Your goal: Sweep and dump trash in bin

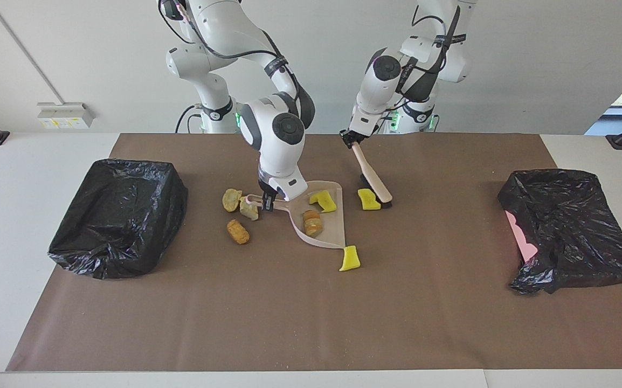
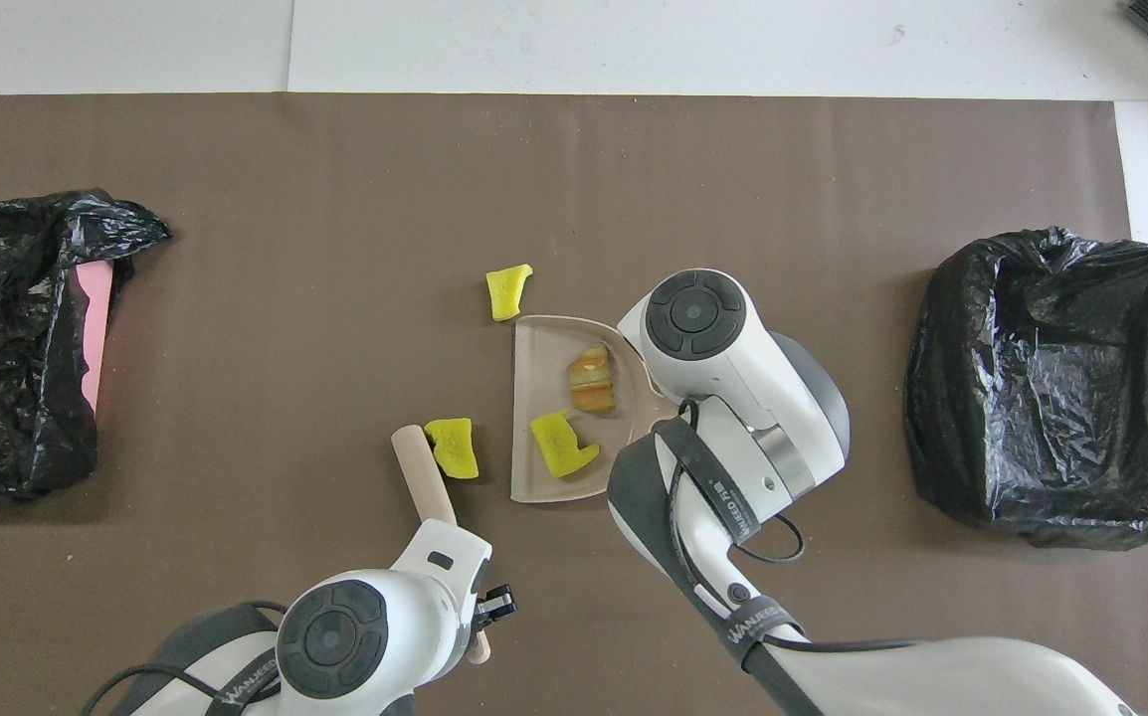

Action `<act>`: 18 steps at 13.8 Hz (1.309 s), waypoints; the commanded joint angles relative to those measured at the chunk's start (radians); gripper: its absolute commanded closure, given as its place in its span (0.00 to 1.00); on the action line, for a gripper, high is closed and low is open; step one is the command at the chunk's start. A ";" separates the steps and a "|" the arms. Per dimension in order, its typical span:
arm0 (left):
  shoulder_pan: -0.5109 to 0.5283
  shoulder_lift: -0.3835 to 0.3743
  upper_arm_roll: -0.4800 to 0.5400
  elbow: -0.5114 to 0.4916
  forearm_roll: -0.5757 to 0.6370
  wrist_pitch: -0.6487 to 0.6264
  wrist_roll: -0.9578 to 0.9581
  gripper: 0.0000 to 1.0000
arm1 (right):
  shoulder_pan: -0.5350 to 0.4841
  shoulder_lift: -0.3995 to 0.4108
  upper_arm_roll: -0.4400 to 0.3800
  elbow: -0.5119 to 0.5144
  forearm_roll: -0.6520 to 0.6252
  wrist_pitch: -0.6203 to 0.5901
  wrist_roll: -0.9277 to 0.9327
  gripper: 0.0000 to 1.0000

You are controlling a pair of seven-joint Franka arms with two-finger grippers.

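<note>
My right gripper (image 1: 265, 202) pinches the dustpan (image 1: 328, 229) handle, pan flat on the mat (image 1: 311, 323), one yellow lump (image 1: 325, 200) and one brown chunk (image 1: 312, 222) in it. My left gripper (image 1: 350, 137) clamps the brush (image 1: 373, 175), its head touching a yellow piece (image 1: 367, 199) beside the pan. Another yellow piece (image 1: 350, 258) lies at the pan's lip, farther from me. Three brown chunks (image 1: 238, 211) sit by the handle, toward the right arm's bin (image 1: 119, 215). Second bin (image 1: 569, 229) at my left arm's end.

A: Mat (image 1: 311, 312) is matt brown paper. Bin liners (image 1: 119, 215) are glossy, crinkled black plastic.
B: Dustpan (image 1: 328, 226) is smooth beige plastic. Brush handle (image 1: 371, 172) looks like pale wood. Yellow pieces (image 1: 350, 258) look like porous foam.
</note>
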 commanded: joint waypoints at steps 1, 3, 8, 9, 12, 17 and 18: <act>-0.043 0.079 0.008 0.074 -0.093 0.035 0.200 1.00 | -0.020 -0.023 0.007 -0.037 -0.017 0.019 -0.021 1.00; -0.079 0.145 0.007 0.115 -0.114 0.096 0.258 1.00 | -0.020 -0.023 0.007 -0.037 -0.017 0.019 -0.018 1.00; -0.068 0.210 0.014 0.235 -0.107 0.032 0.246 1.00 | -0.020 -0.023 0.007 -0.037 -0.014 0.016 0.012 1.00; -0.048 0.198 0.022 0.238 -0.098 -0.018 0.255 1.00 | -0.020 -0.023 0.007 -0.037 -0.013 0.016 0.015 1.00; 0.071 0.190 0.021 0.310 0.012 -0.178 0.294 1.00 | -0.022 -0.018 0.007 -0.026 -0.007 0.004 0.055 1.00; 0.208 0.230 0.022 0.353 0.215 -0.140 0.463 1.00 | -0.026 -0.021 -0.002 -0.017 0.001 -0.010 0.234 1.00; 0.235 0.245 0.022 0.367 0.215 -0.126 0.562 1.00 | -0.026 -0.021 -0.002 -0.017 0.001 -0.002 0.256 1.00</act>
